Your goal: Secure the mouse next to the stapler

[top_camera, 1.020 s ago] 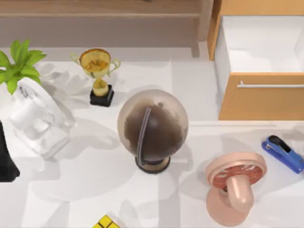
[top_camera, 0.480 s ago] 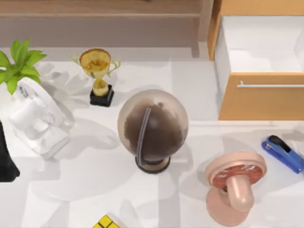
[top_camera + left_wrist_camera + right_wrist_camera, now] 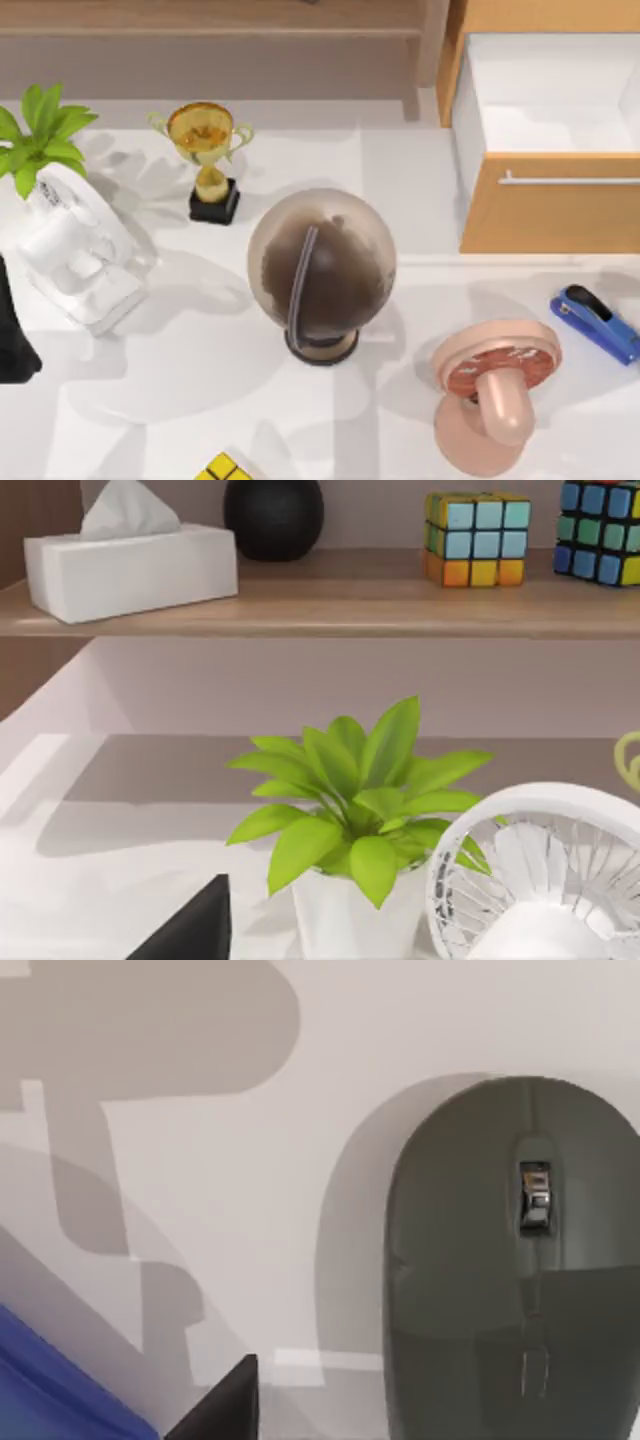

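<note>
1. the mouse (image 3: 510, 1270) is seen close beneath the right wrist camera, lying flat on the white table (image 3: 200, 1160), scroll wheel up; a strip of the blue stapler (image 3: 60, 1390) is just beside it at the frame's corner.
2. in the top view the stapler (image 3: 594, 322) is seen at the table's right edge, right of the pink fan (image 3: 492, 395); the mouse cannot be made out there.
3. a miss is judged the main risk: the mouse is a low, smooth dome, so fingers closed too high or off-centre could slide off its curved sides and squirt it away.
4. a second risk is the stapler: with so little room between the two, a finger could land on it or nudge it during the descent.
5. the right gripper's opening cannot be told; a dark corner is seen near the mouse, but nothing is seen to be held or touched.
6. the left arm is parked at the table's left, by the plant (image 3: 350, 790) and white fan (image 3: 545, 880); its grip state cannot be told either.
</note>
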Controlling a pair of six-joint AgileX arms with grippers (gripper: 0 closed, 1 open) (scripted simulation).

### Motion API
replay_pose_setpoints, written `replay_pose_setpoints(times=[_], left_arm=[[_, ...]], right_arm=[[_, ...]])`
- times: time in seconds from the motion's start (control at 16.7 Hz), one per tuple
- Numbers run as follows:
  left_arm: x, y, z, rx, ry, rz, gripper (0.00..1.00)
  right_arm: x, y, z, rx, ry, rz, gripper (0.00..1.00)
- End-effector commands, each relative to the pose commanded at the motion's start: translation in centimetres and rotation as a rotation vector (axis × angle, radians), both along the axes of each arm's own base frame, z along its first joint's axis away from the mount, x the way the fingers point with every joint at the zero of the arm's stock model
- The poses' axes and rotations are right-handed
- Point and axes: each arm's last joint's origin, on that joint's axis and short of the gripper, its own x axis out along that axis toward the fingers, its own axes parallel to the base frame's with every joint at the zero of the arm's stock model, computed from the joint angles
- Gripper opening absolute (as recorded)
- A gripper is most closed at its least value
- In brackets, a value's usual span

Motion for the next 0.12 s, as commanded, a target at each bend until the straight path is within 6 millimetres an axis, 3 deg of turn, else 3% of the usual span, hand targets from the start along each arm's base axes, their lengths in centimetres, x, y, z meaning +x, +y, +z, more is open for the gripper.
replay_pose_setpoints(times=[0.12], left_arm=[[0.0,0.0,0.0,0.0,0.0,0.0,1.0]], right_arm=[[0.0,0.0,0.0,0.0,0.0,0.0,1.0]])
